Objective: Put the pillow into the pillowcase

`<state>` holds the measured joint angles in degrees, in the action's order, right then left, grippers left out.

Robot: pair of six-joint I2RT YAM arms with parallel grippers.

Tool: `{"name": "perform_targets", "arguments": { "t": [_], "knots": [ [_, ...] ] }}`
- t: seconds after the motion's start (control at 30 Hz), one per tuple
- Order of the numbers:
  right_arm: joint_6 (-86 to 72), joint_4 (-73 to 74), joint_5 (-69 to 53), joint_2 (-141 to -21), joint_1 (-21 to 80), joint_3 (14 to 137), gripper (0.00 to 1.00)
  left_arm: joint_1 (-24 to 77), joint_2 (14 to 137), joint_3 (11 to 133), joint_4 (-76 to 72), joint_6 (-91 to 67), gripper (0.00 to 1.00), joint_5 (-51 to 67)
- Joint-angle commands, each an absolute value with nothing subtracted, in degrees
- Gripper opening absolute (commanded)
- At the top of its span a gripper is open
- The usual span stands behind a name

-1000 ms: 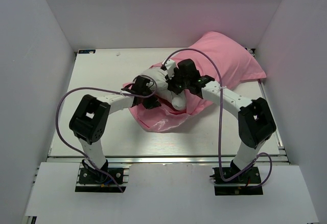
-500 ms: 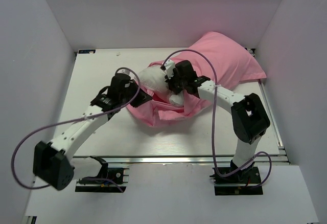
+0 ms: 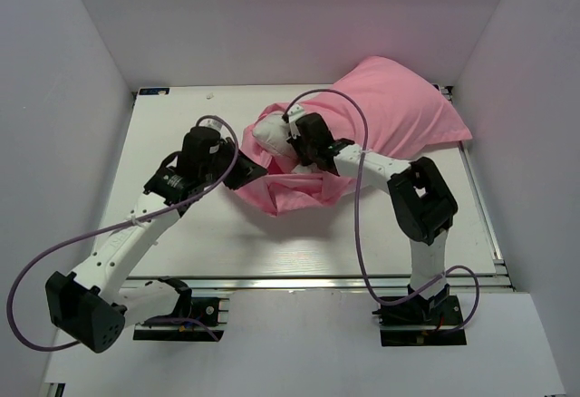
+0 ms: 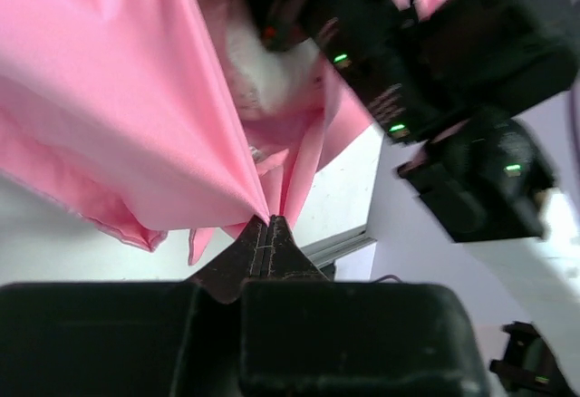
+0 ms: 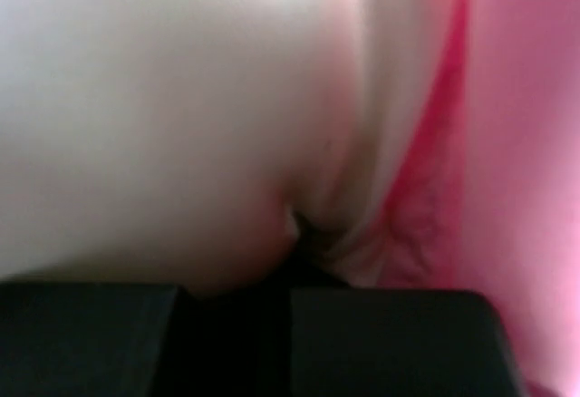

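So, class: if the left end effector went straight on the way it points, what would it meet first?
The pillowcase fabric already pinched in the left end effector; probably the pillow just beyond, though depth is unclear.

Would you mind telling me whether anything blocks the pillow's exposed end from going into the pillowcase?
Nothing foreign does. Only the crumpled fabric of the pillowcase bunches around the white end of the pillow; the jaws of the left gripper pinch that fabric, those of the right gripper the pillow.
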<state>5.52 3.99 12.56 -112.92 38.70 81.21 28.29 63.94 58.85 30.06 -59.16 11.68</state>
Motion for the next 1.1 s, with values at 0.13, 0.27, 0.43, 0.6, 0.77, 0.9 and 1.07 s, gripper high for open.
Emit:
{"name": "perform_targets", "arguments": {
  "t": [0.13, 0.27, 0.43, 0.6, 0.77, 0.9, 1.07],
  "knots": [
    [15.87, -7.46, 8.12, -103.15, 37.62, 63.93, 0.0, 22.69, 63.81, 72.42, 37.35, -57.57, 0.0, 13.28],
    [27.66, -7.92, -14.62, -87.84, 35.96, 50.03, 0.45, 17.59, 64.77, 66.2, 31.39, -58.18, 0.0, 11.78],
    [35.25, 3.92, -37.61, -78.05, 30.94, 52.01, 0.86, 16.79, 69.42, 58.99, 22.34, -59.06, 0.0, 16.6],
    [29.97, 3.43, -39.9, -76.38, 27.77, 59.84, 0.84, 16.79, 71.02, 55.47, 20.83, -57.48, 0.0, 20.21],
    [26.55, 1.51, -40.17, -78.83, 28.12, 66.44, 0.84, 16.87, 69.18, 50.9, 20.3, -56.87, 0.0, 22.67],
    [27.15, -1.75, -36.75, -83.92, 31.02, 69.52, 0.88, 16.87, 66.11, 47.3, 19.95, -57.39, 0.0, 23.2],
    [31.9, -1.67, -31.47, -92.97, 36.91, 74.87, 0.88, 16.96, 63.46, 44.74, 20.13, -58.09, 0.0, 23.29]
  ]
}}
